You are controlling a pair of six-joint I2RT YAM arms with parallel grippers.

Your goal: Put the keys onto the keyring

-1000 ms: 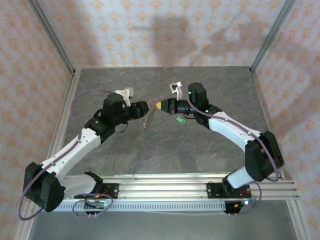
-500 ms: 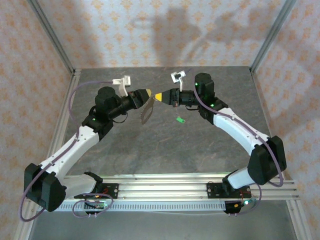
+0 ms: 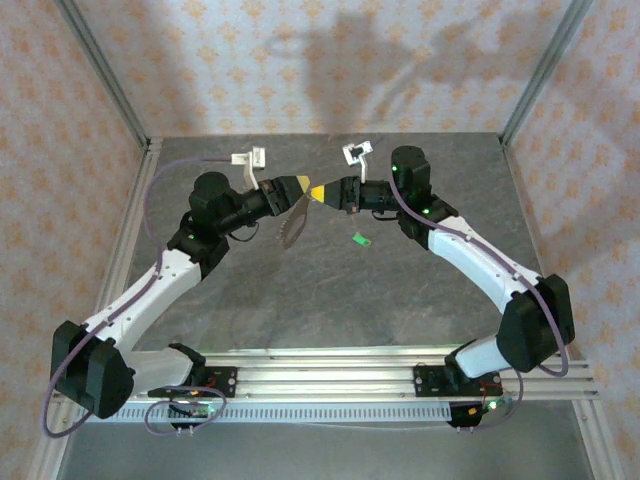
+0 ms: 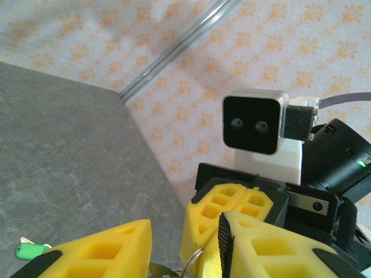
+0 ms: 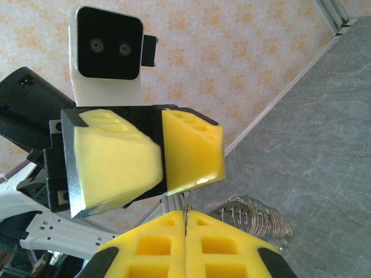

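- Two grippers meet tip to tip above the table point(image 3: 400, 290). The left gripper point(image 3: 290, 189) and the right gripper point(image 3: 320, 192) point straight at each other. Whether their fingertips touch or stand just apart cannot be told.
- Left fingers point(image 4: 110, 249): half closed and, by judgement, not yet grasping the keyring point(image 4: 194, 260). Its thin arc shows in the gap between them, close to the inner face of one finger.
- Right fingers point(image 5: 232, 249): clenched flat together, with a thin metal edge nipped at their very tips. It is too small to say whether this is ring wire or a key.
- One bunch of keys point(image 3: 291, 226) hangs directly beneath the left fingertips. Its long axis runs downward, away from both pairs of fingers. Single keys cannot be counted.
- Count: one keyring, one bunch, one green tag point(image 3: 361, 238). The tag lies on the table below and to one side of the right fingers, well apart from them.
- Judgement: the coming move turns on the ring's wire, which sits between the two sets of fingertips. Both arms are equally near, and the right bears the load. The left would have to work at the wire without setting the hanging bunch swinging.
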